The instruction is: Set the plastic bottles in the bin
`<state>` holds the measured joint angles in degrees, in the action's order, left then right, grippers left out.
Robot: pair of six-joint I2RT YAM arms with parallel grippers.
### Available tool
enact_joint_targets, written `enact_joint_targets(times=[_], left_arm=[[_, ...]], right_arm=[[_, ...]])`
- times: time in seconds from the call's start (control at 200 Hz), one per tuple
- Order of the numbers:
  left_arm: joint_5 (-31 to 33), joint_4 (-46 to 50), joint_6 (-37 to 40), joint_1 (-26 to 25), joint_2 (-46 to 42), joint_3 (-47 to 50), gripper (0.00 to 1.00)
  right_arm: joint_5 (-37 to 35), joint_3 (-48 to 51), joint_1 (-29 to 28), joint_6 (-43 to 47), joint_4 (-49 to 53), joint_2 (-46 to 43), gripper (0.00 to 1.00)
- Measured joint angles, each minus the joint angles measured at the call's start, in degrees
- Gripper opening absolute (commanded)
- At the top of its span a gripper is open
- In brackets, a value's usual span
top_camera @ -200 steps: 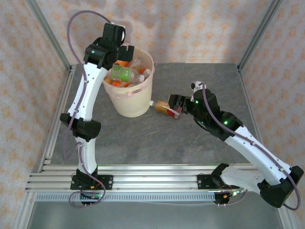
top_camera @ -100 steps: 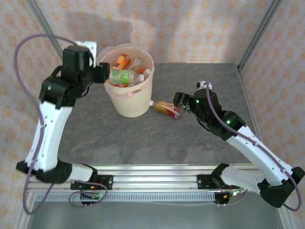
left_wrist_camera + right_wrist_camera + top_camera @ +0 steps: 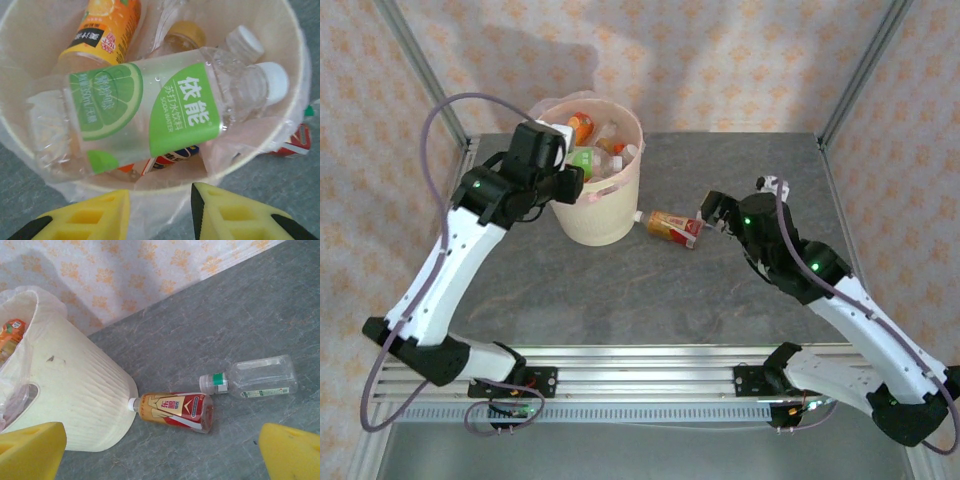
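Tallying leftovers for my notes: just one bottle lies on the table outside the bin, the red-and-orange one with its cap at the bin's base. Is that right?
Not quite. Two bottles lie on the table outside the bin, not one. The right wrist view shows a clear bottle with a green neck band lying just beyond the red-and-orange bottle, whose cap is indeed at the bin's base.

The cream bin, upright with a pink liner, stands just ahead of the left gripper; a green-labelled bottle lies across its top, an orange-labelled bottle beyond it. Ahead of the right gripper, a red-and-orange bottle lies sideways (cap against the bin's base). A clear bottle lies just beyond it.
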<state>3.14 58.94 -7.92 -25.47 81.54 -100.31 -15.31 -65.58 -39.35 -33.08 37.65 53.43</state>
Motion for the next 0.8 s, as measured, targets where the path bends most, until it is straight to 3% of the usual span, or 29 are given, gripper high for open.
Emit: enact_joint_targets(times=[0.801], left_arm=[[3.3, -2.43, 0.0, 1.75, 10.4, -4.72, 0.35]], right_arm=[[-1.01, 0.9, 0.0, -1.01, 0.5, -1.16, 0.99]])
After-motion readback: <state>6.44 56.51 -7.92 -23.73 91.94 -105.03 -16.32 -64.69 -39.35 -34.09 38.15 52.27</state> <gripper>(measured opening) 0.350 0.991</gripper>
